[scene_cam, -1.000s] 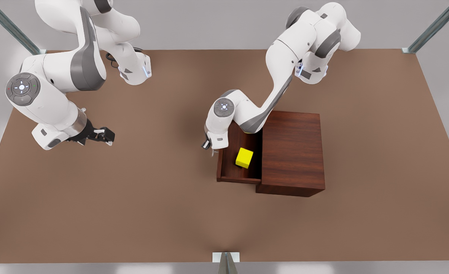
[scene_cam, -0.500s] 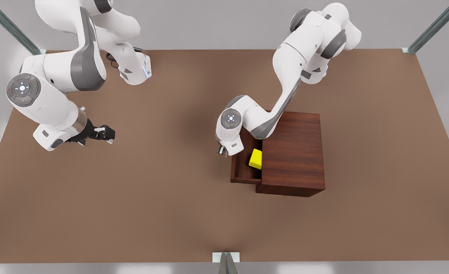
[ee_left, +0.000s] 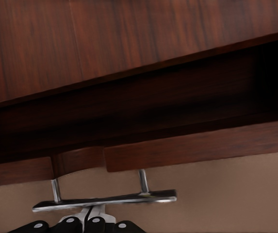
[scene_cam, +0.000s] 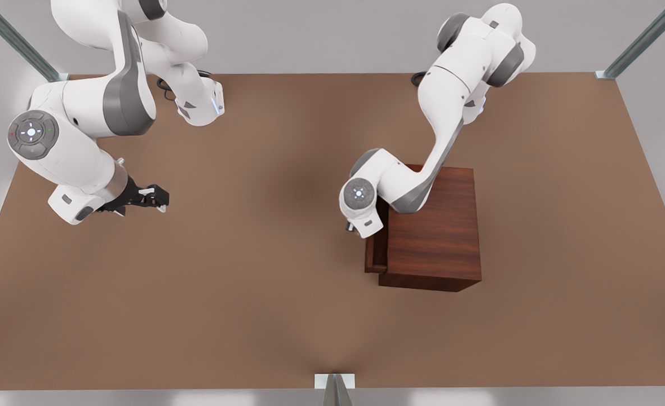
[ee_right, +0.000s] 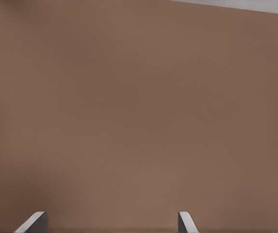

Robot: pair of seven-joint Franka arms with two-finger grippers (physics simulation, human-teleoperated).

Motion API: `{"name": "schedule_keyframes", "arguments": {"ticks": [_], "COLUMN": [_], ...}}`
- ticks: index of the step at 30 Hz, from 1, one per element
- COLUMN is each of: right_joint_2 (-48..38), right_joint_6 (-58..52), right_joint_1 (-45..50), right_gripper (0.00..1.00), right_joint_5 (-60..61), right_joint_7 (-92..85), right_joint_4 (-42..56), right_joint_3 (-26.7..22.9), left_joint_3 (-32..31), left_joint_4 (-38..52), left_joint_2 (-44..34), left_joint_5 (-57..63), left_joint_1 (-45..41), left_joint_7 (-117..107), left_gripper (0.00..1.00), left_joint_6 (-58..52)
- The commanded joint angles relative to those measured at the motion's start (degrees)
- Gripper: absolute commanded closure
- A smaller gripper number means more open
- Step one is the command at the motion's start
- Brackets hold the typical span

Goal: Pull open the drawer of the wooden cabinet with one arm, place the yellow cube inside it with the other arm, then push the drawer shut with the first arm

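The wooden cabinet stands right of centre in the front view. Its drawer sticks out only a narrow strip toward the front view's left. The yellow cube is hidden. My left gripper is at the drawer's front. In the left wrist view the same gripper is shut on the silver handle below the drawer's front panel, under the cabinet top. My right gripper waits open above the table at the front view's left, its fingertips wide apart over bare table.
The brown table stretches wide around the cabinet. Metal frame posts stand at the far corners and one at the middle of the near edge.
The left gripper has pushed the drawer toward the front view's right, from half open to nearly shut. The yellow cube has gone under the cabinet top. The right arm has not moved.
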Motion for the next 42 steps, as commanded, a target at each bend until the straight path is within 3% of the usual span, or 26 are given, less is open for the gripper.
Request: {"name": "schedule_keyframes", "arguments": {"ticks": [1,23,27,28,29,30,34,35,38,42], "right_joint_2": [-0.1,0.0,0.0,0.0,0.1,0.1,0.1,0.1,0.1,0.1], "right_joint_6": [-0.1,-0.1,-0.1,-0.1,-0.1,-0.1,-0.1,-0.1,-0.1,-0.1], "right_joint_1": [0.0,-0.3,-0.5,-0.7,-0.7,-0.9,-1.1,-1.1,-1.2,-1.2], "right_gripper": [0.0,0.0,0.0,0.0,0.0,0.0,0.0,0.0,0.0,0.0], "right_joint_5": [0.0,0.0,0.0,0.0,0.0,0.0,-0.3,-0.1,0.0,0.0], "right_joint_7": [-1.5,-2.3,-2.4,-2.7,-2.7,-3.7,-3.7,-3.7,-3.7,-3.7], "right_joint_4": [0.0,0.0,-0.1,-0.1,0.1,0.7,2.0,2.0,1.9,1.8], "right_joint_3": [0.0,0.0,0.0,0.0,0.0,-0.1,-0.5,-0.5,-0.5,-0.6], "left_joint_3": [0.0,1.7,1.5,-0.2,-0.2,0.3,0.7,0.7,8.3,9.5], "left_joint_4": [0.0,0.1,5.1,5.4,6.0,7.0,7.2,7.2,5.6,5.8], "left_joint_2": [-0.1,-0.7,-3.9,-6.2,-7.6,-8.0,-15.9,-17.9,-23.7,-23.4], "left_joint_5": [0.0,0.0,-5.6,-7.5,-7.5,-6.5,0.7,2.4,3.0,3.0], "left_joint_1": [0.5,1.5,1.6,7.6,11.4,15.2,29.3,30.9,25.7,25.1], "left_joint_7": [6.6,15.0,13.6,20.9,32.8,47.5,98.7,103.5,108.4,108.6], "left_gripper": [0.79,0.79,0.79,0.69,0.22,0.0,0.0,0.0,0.0,0.0], "left_joint_6": [-4.0,-11.8,-11.4,-12.8,-16.1,-19.3,-19.5,-19.6,-19.4,-19.4]}}
